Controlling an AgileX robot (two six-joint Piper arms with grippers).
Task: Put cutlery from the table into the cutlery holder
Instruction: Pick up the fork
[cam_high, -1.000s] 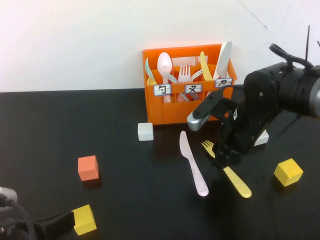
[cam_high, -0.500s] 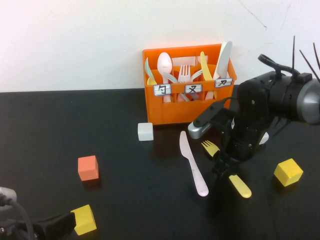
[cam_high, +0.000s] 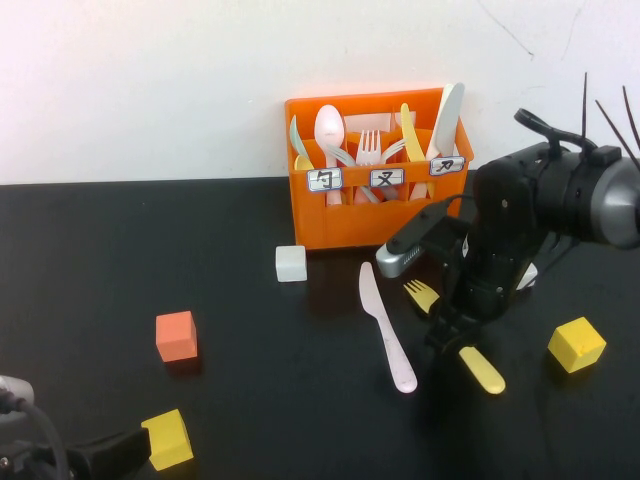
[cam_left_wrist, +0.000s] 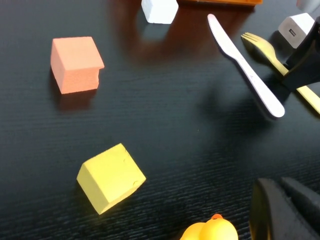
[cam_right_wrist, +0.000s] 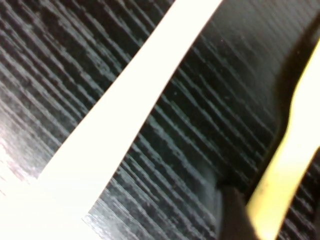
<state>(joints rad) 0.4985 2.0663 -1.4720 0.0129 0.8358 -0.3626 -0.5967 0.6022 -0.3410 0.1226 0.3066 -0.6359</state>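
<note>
On the glossy black table (cam_high: 150, 250), right gripper (cam_high: 447, 335) down over the yellow fork (cam_high: 455, 340) right of the pale pink knife (cam_high: 385, 328), grip unclear; left gripper (cam_left_wrist: 285, 212) parked near-left, pressed together; picking the fork, needing firm closure before lifting to the orange cutlery holder (cam_high: 345, 225).

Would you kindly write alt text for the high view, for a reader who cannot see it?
The right gripper is down over a yellow fork on the black table, beside a pale pink knife and before the orange cutlery holder. The left gripper sits shut at the near left corner.
</note>
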